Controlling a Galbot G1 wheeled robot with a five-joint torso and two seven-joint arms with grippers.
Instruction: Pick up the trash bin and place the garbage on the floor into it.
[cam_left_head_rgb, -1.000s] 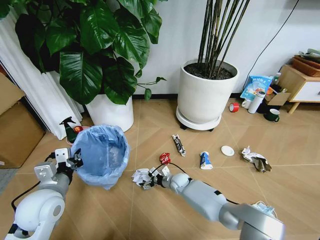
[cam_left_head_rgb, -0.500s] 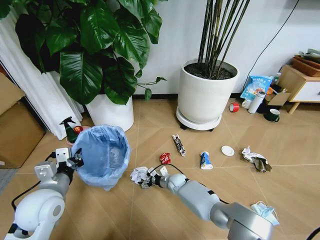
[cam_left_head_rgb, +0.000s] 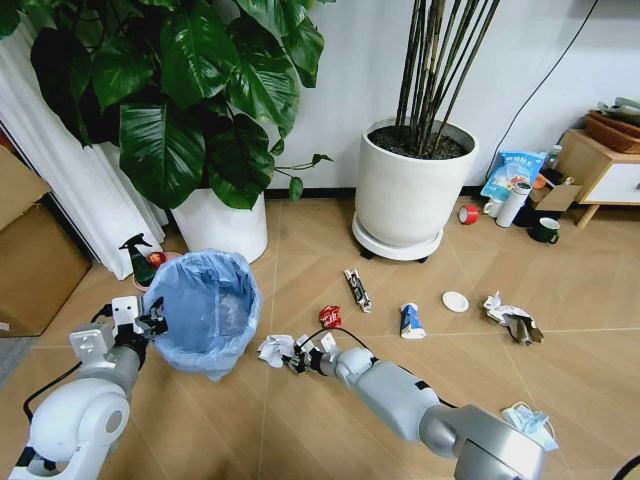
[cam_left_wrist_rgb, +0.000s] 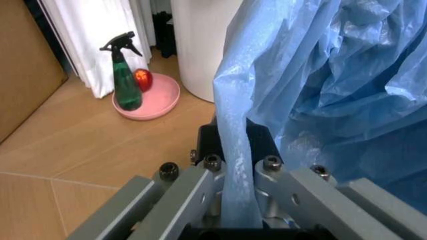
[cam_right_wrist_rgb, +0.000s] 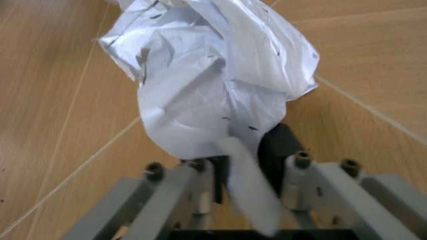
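Trash bin (cam_left_head_rgb: 205, 312), blue-lined: lower left of frame, rim pinched by clenched left gripper (cam_left_head_rgb: 152, 322). Crumpled white paper (cam_left_head_rgb: 275, 349): lower centre on the floor (cam_left_head_rgb: 300, 420), just beside the bin, grasped by right gripper (cam_left_head_rgb: 293, 356).

crinkled glossy plastic bin liner (cam_left_head_rgb: 205, 305), crumpled matt paper (cam_right_wrist_rgb: 213, 75), smooth wood-look floor (cam_left_head_rgb: 330, 430)

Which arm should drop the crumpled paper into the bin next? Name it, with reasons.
Right. The right tool is shut on the crumpled paper, just beside the trash bin. The left tool is occupied, clamped on the bin's blue bag rim.
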